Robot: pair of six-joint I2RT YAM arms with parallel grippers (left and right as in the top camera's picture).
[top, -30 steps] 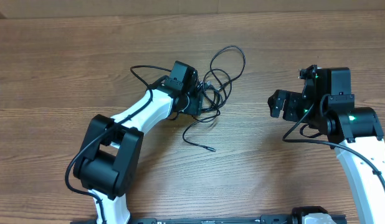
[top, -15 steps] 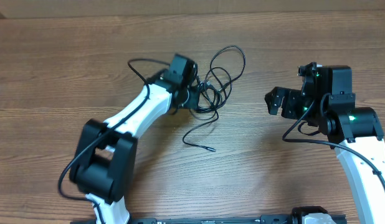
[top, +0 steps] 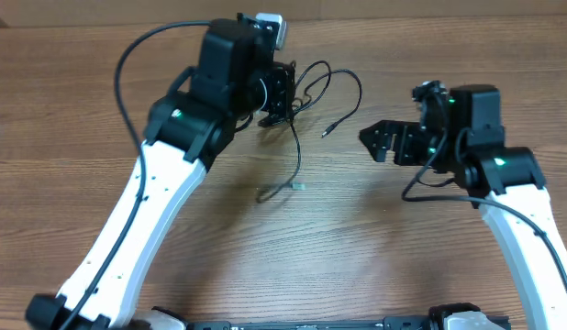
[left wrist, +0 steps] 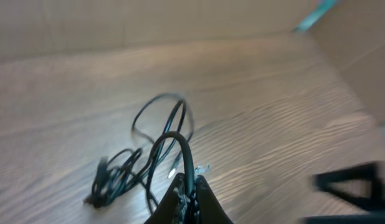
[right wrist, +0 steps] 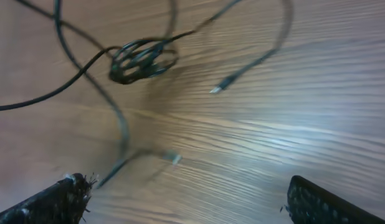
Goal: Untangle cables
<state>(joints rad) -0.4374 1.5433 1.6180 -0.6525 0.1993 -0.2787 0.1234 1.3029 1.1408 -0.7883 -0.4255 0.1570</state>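
The cables (right wrist: pixel 142 60) are clamped in the left pincer (top: pixel 282 92) above the worktop (top: pixel 449 266), and their free plug end (top: pixel 327 131) is near the widely spread right pincer (top: pixel 373 144).

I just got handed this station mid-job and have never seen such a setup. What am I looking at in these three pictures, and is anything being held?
You are seeing two white robot arms at a wooden table, each ending in a two-finger gripper. The wide picture looks down at a slant from above. The other two come from small cameras on each wrist, so each shows its own fingers at the bottom edge. The thing being worked on is a tangle of thin black cables. The left gripper is closed on one strand; in its wrist view the strand rises from between the pinched fingers. The right gripper is open, holds nothing, and faces the tangle from the side. A loose plug end shows between the two grippers.
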